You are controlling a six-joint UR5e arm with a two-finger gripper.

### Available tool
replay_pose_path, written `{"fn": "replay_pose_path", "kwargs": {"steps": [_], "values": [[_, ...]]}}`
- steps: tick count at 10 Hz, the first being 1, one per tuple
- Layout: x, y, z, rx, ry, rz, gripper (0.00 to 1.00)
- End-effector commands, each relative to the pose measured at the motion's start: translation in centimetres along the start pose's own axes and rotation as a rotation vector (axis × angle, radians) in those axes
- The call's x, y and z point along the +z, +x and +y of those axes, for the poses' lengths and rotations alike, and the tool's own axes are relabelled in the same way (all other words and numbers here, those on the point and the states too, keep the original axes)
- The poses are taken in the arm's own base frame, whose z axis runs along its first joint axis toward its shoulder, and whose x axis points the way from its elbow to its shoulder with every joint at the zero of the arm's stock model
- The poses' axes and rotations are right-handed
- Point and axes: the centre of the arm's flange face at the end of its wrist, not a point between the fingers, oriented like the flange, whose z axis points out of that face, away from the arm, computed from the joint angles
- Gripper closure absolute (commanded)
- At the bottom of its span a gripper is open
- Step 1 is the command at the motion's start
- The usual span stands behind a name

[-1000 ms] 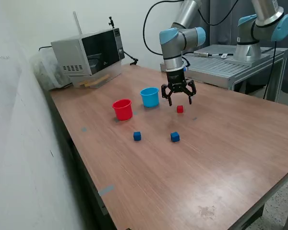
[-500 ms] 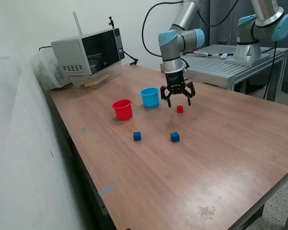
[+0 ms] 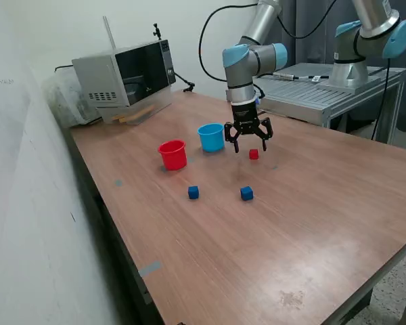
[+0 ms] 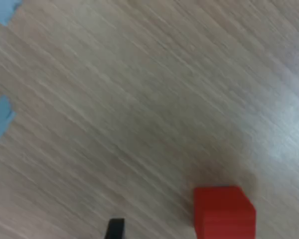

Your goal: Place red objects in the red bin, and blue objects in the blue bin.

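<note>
Gripper (image 3: 247,143) hangs with jaws spread just above the red cube (image 3: 254,154), which sits on the desk (image 3: 311,223) near the blue bin (image 3: 211,137). Small, rigid and probably light, the cube should take a pinch across two opposite flat faces.

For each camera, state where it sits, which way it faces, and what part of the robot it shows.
Exterior view: off the arm, raised, looking down across the table at the cups, cubes and part of the arm with its open end effector.
Wrist view: on the wrist, facing straight down at the wood; of the robot, only dark fingertips show.
Shared: the red cube, lying on the table.
</note>
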Motion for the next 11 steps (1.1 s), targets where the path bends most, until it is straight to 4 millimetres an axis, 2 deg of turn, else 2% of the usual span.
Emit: {"fn": "replay_pose_path", "kwargs": {"steps": [1, 3, 4, 9, 10, 11], "values": [[0.1, -0.2, -0.1, -0.016, 0.009, -0.020, 0.00], [0.1, -0.2, -0.1, -0.022, 0.009, -0.020, 0.00], [0.1, -0.1, -0.1, -0.030, 0.009, -0.018, 1.00], [-0.1, -0.4, -0.2, -0.035, 0.036, -0.049, 1.00], [-0.6, -0.6, -0.2, -0.038, 0.059, -0.083, 1.00], [-2.1, -0.8, 0.1, -0.040, 0.048, -0.109, 1.00]]}}
